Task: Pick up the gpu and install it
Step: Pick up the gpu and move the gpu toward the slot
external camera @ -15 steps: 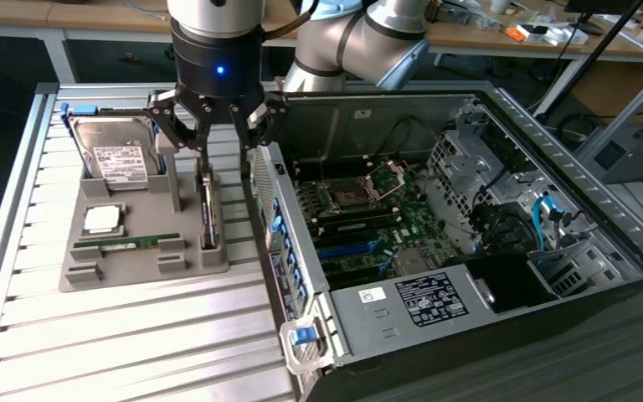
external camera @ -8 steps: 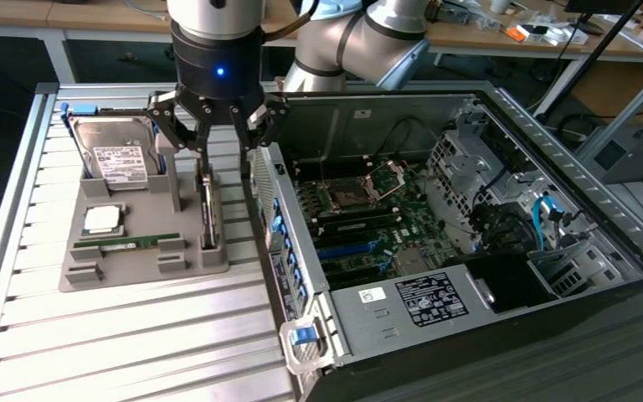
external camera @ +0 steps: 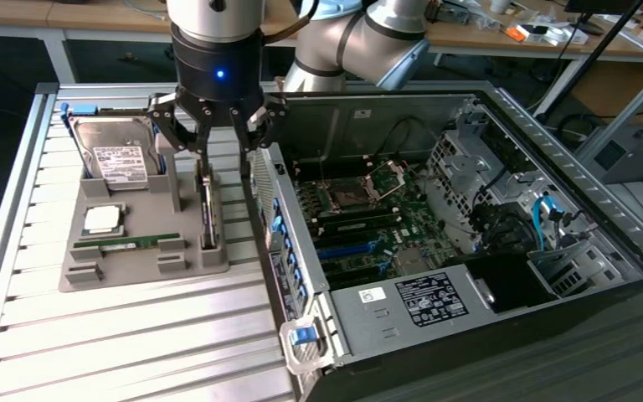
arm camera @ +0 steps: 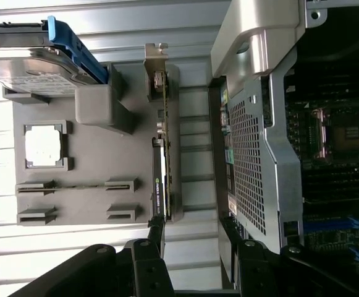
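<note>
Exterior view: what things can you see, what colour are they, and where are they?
gpu: one, green and black, on edge in the holder.
hard drive: one, silver, propped in holder.
processor chip: one, silver, in holder.
memory stick: one, green, in holder.
holder: one, grey, on table.
computer case: one, black, open, exterior view's right.
table: one, silver, under everything.
gripper: one, black, open, above the gpu.

Lab, cluttered workbenches (external camera: 87,15); open computer case (external camera: 355,126)

Matt, seemingly plastic holder (external camera: 131,261)
</note>
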Motion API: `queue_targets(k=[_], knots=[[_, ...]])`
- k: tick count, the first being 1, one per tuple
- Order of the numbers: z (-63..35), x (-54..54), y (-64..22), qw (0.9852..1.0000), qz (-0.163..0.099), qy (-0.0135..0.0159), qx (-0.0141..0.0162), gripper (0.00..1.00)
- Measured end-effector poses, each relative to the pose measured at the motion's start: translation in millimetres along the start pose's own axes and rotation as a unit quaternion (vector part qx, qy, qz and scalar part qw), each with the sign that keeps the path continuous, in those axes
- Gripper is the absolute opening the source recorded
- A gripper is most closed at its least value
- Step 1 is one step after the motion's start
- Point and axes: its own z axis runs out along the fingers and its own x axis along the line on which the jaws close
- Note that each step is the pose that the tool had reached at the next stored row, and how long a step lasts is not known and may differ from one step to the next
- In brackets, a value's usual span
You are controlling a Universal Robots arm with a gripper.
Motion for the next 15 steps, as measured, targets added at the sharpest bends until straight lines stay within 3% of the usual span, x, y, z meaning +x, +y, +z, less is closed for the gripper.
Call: queue_targets(k=[15], knots=[[3.8,0.4,-0.2,1.0,0.0,0.0,0.0,0.48]])
